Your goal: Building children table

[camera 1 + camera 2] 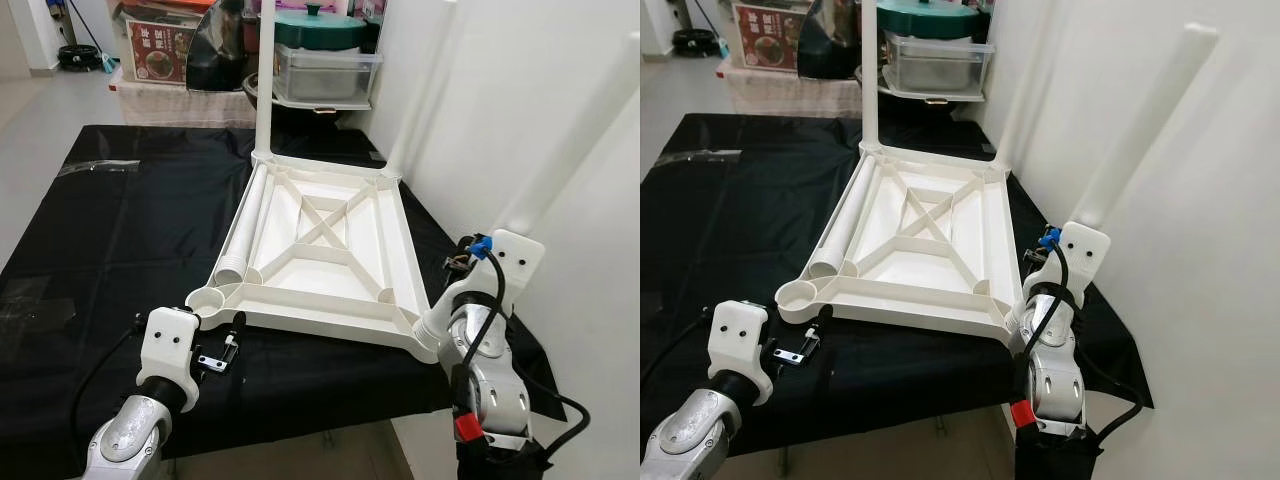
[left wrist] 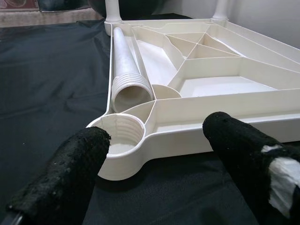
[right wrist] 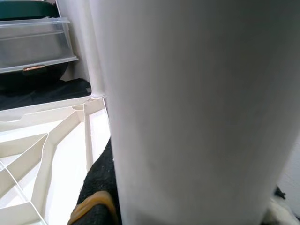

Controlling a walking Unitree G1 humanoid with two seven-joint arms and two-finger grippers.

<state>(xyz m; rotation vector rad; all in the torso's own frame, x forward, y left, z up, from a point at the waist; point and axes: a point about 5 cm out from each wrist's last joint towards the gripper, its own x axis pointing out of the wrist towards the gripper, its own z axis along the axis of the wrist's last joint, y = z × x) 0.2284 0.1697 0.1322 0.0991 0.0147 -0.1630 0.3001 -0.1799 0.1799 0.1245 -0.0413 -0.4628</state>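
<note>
A white plastic table top (image 1: 300, 322) lies upside down on the black cloth. Two white legs stand upright in its far corners (image 1: 870, 70) (image 1: 1008, 120). A third leg (image 1: 245, 225) lies loose inside the top along its left rim. My right gripper (image 1: 1045, 278) is shut on a fourth leg (image 1: 1145, 120), which slants up to the right from the near right corner socket (image 1: 425, 335). In the right wrist view this leg (image 3: 197, 108) is very close. My left gripper (image 2: 154, 145) is open, just in front of the vacant near left corner socket (image 2: 117, 140).
A white wall (image 1: 560, 130) runs close along the right. Behind the cloth stand a clear bin with a green lid (image 1: 325, 60) and boxes (image 1: 160, 50). The cloth's front edge (image 1: 300, 425) is near my arms. Bare cloth (image 1: 130, 230) lies to the left.
</note>
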